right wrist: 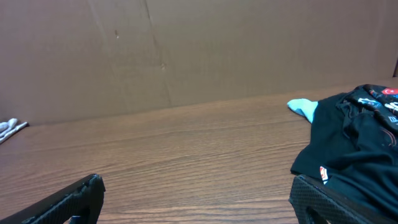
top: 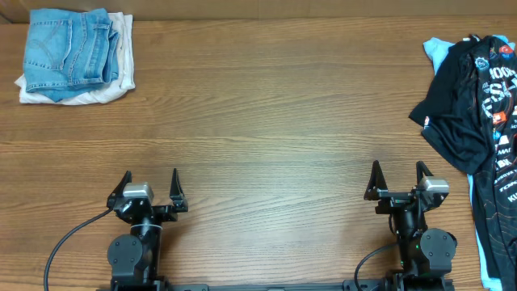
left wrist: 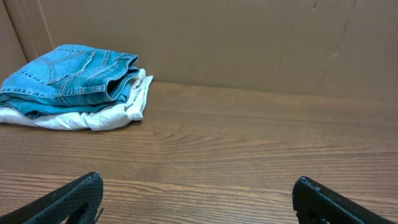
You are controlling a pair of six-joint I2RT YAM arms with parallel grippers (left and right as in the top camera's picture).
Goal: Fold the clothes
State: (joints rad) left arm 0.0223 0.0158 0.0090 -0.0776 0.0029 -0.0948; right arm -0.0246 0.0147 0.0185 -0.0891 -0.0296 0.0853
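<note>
A crumpled heap of clothes, a black jersey (top: pixel 472 113) with colourful logos and white lettering over a light-blue piece (top: pixel 437 51), lies at the table's right edge. In the right wrist view the jersey (right wrist: pixel 354 143) lies ahead to the right, its light-blue corner (right wrist: pixel 303 107) poking out. My right gripper (top: pixel 399 171) (right wrist: pixel 198 186) stands open at the front, just left of the heap, nothing between its fingers. My left gripper (top: pixel 150 179) (left wrist: pixel 198 186) stands open at the front left, over bare wood.
Folded blue jeans (top: pixel 66 48) (left wrist: pixel 68 78) sit on a folded white garment (top: pixel 77 93) (left wrist: pixel 93 118) at the back left corner. A brown cardboard wall (left wrist: pixel 249 43) (right wrist: pixel 205 50) runs along the table's far edge. Wood tabletop (top: pixel 266 121) spans the middle.
</note>
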